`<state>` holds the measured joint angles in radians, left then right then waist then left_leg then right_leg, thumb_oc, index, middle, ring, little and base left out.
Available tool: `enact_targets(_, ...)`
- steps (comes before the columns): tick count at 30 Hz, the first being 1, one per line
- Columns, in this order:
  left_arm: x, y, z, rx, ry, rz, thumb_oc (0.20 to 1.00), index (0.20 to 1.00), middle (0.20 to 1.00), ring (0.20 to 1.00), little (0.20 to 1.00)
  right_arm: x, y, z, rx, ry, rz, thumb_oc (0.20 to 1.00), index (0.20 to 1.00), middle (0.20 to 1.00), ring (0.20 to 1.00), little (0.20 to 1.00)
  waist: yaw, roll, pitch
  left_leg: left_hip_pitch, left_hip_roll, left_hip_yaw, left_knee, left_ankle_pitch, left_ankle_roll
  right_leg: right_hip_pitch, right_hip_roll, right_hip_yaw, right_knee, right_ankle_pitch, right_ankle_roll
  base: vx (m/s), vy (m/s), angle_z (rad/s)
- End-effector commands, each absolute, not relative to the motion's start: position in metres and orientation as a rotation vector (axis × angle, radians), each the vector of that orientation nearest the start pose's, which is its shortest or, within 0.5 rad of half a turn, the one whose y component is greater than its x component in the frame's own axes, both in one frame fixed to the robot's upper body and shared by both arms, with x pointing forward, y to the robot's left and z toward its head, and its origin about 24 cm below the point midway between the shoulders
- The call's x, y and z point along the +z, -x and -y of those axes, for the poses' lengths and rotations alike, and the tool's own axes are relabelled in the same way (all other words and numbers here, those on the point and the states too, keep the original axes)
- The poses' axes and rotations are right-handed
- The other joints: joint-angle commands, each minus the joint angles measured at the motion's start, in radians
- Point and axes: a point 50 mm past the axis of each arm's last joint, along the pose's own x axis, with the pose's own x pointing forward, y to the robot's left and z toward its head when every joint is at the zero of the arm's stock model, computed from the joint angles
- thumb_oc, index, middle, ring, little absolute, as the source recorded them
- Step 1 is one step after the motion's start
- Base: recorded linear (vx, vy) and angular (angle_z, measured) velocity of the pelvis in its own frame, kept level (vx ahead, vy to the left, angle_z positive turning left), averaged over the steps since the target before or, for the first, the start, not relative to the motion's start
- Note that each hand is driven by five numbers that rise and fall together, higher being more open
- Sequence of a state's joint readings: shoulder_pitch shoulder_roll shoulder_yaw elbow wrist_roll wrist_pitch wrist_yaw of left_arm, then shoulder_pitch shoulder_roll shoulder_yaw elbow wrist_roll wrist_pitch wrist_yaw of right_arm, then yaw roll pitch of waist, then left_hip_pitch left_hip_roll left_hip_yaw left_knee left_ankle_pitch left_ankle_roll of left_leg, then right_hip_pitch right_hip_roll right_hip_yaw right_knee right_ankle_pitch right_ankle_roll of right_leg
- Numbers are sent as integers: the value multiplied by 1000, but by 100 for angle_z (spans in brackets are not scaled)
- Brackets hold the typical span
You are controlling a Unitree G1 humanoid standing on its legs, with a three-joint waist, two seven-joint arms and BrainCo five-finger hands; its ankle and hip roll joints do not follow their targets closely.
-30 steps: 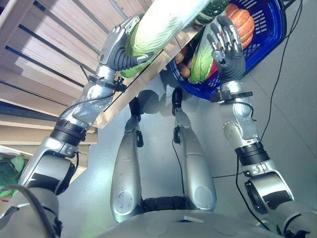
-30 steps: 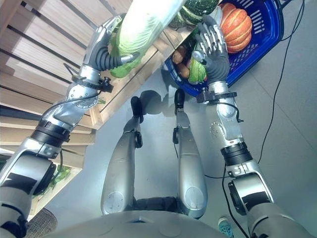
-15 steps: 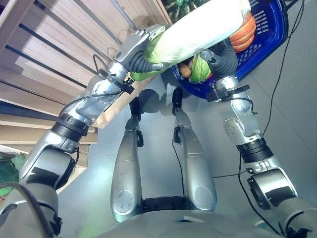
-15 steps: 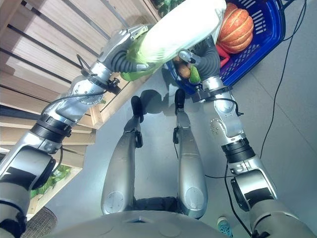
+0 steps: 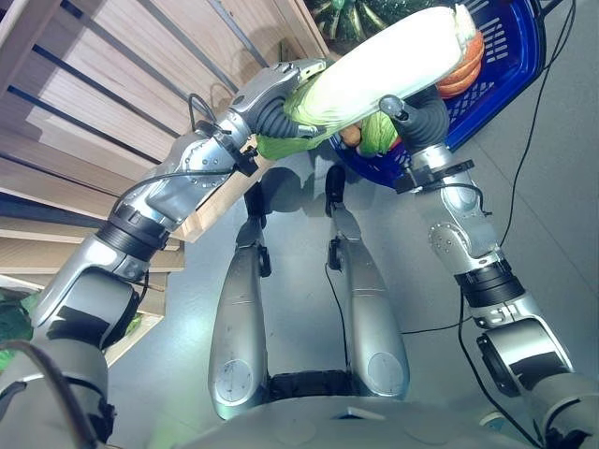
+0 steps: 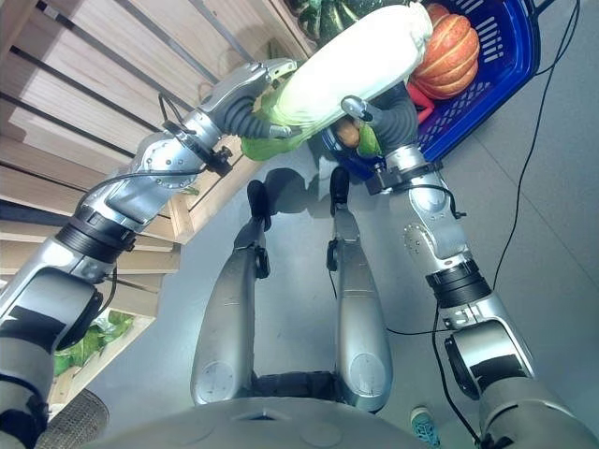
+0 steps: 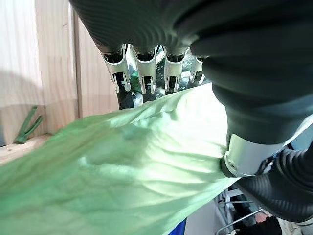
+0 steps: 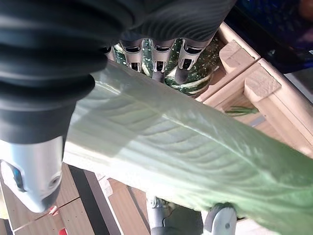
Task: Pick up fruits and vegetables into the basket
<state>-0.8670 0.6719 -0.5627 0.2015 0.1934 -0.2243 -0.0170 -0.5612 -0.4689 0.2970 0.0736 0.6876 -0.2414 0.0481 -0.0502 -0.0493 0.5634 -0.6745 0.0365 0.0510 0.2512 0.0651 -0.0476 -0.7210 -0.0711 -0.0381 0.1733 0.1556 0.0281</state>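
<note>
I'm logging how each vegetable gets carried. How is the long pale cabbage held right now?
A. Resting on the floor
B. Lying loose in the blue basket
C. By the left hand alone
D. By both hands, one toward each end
D: the left hand grips the leafy green end of the cabbage while the right hand holds it from below, above the blue basket.

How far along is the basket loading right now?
Done: a pumpkin and other produce already lie in the blue basket. In hand: the left hand and right hand carry a long cabbage above the basket's near rim. Left: lowering and releasing it; a dark green squash sits on the wooden shelf.
</note>
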Motion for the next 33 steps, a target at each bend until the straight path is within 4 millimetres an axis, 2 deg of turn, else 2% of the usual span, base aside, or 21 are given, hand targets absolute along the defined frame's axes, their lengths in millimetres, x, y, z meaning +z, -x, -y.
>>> enact_targets(1, 224, -326, -87, -587, -1076, 758, 200, 200, 200, 200, 200, 232, -298, 113, 612, -166, 741, 200, 200, 200, 200, 200, 8, 11, -43, 6, -10, -17, -94, 19, -5, 25, 32, -71, 87, -112, 60, 0, 0, 0)
enact_targets(6, 220, -328, -86, -587, -1087, 736, 200, 200, 200, 200, 200, 232, -297, 112, 609, -182, 748, 200, 200, 200, 200, 200, 9, 10, -43, 8, -10, -16, -95, 19, -4, 27, 32, -71, 86, -112, 61, 0, 0, 0)
enact_targets(8, 219, -328, -87, -571, -1086, 733, 796, 796, 796, 796, 796, 232, -298, 112, 600, -191, 751, 200, 200, 200, 200, 200, 10, 9, -43, 12, -10, -16, -97, 18, -4, 31, 32, -71, 83, -111, 61, 0, 0, 0)
enact_targets(9, 218, -329, -88, -559, -1085, 731, 1000, 1000, 1000, 1000, 1000, 232, -298, 112, 594, -195, 752, 200, 200, 200, 200, 200, 11, 9, -43, 13, -10, -17, -98, 19, -5, 32, 32, -71, 82, -111, 61, 0, 0, 0)
enact_targets(22, 215, -337, -109, -370, -1001, 722, 1000, 1000, 1000, 1000, 1000, 228, -301, 119, 553, -244, 749, 200, 200, 200, 200, 200, 20, 9, -43, 23, -12, -22, -105, 20, -4, 43, 29, -75, 75, -108, 63, 0, 0, 0)
enact_targets(29, 214, -339, -130, -150, -736, 758, 1000, 1000, 1000, 1000, 1000, 228, -301, 129, 452, -276, 796, 200, 200, 200, 200, 200, 28, 7, -43, 18, -17, -30, -102, 20, -2, 40, 30, -74, 79, -111, 62, 0, 0, 0)
enact_targets(31, 214, -339, -131, -138, -718, 760, 1000, 1000, 1000, 1000, 1000, 228, -301, 129, 444, -279, 798, 200, 200, 200, 200, 200, 28, 7, -43, 19, -17, -30, -101, 20, -2, 41, 30, -74, 79, -111, 62, 0, 0, 0)
enact_targets(33, 211, -337, -139, -53, -641, 783, 1000, 1000, 1000, 1000, 1000, 227, -301, 137, 389, -307, 822, 200, 200, 200, 200, 200, 30, 5, -43, 20, -18, -33, -100, 18, -2, 41, 32, -74, 83, -113, 62, 0, 0, 0)
